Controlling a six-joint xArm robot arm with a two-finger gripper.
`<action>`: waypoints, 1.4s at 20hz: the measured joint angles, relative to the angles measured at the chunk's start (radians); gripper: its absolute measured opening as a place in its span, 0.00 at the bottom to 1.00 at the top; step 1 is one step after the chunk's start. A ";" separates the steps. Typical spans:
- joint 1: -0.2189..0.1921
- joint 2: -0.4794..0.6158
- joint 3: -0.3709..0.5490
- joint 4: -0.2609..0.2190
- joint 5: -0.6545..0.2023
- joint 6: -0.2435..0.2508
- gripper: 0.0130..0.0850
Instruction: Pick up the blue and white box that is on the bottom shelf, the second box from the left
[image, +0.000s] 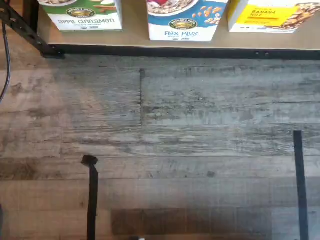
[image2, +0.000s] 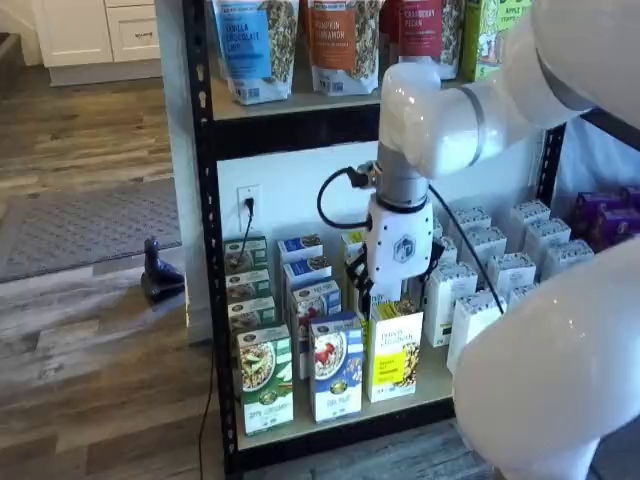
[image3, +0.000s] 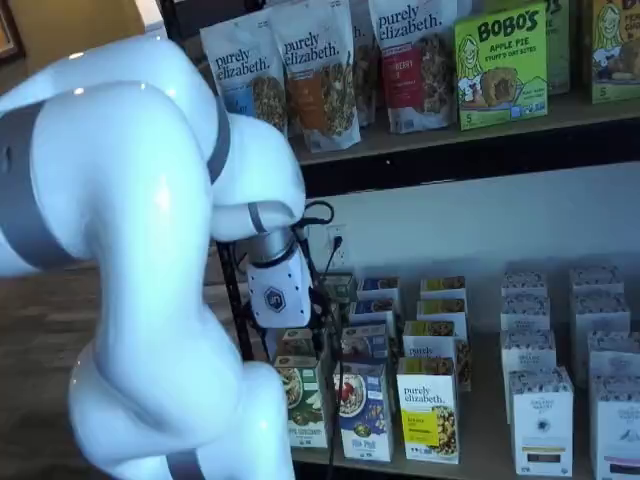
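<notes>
**Item: blue and white box (image: 184, 20).** It stands upright at the front edge of the bottom shelf (image: 135, 30), first in its file, with more cartons lined up behind it. You find it between the green-and-white box (image: 85, 12) and the yellow box (image: 272, 15). Each neighbour is near, with a narrow strip of bare board showing on either side. Both shelf views confirm this place (image2: 336, 368).

**Step in hand: approach.** Nothing is lifted yet and no contact is made. The wrist view takes in mostly the wood floor (image: 160, 150), with only the lower fronts of the three front cartons showing.

**Tool: gripper (image2: 388, 295).** In a shelf view its white body hangs in front of the shelf, above the front row and rather nearer the yellow box than your target. The black fingers are hard to make out against the cartons behind them. Take the jaws as spread to their widest. They hold nothing and touch nothing that you can see.

**Next move, as a judgement.**
- Bring the tool across toward the blue and white box and lower it to that carton's height.
- Square the fingers so one passes down each narrow side.
- The gaps to the neighbours are slim, so centre carefully before you close, or a finger may nudge the green-and-white or the yellow carton.
</notes>
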 joint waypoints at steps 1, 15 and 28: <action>-0.001 0.016 0.002 0.015 -0.021 -0.011 1.00; -0.010 0.210 -0.013 -0.015 -0.194 0.005 1.00; -0.040 0.311 -0.036 0.029 -0.287 -0.061 1.00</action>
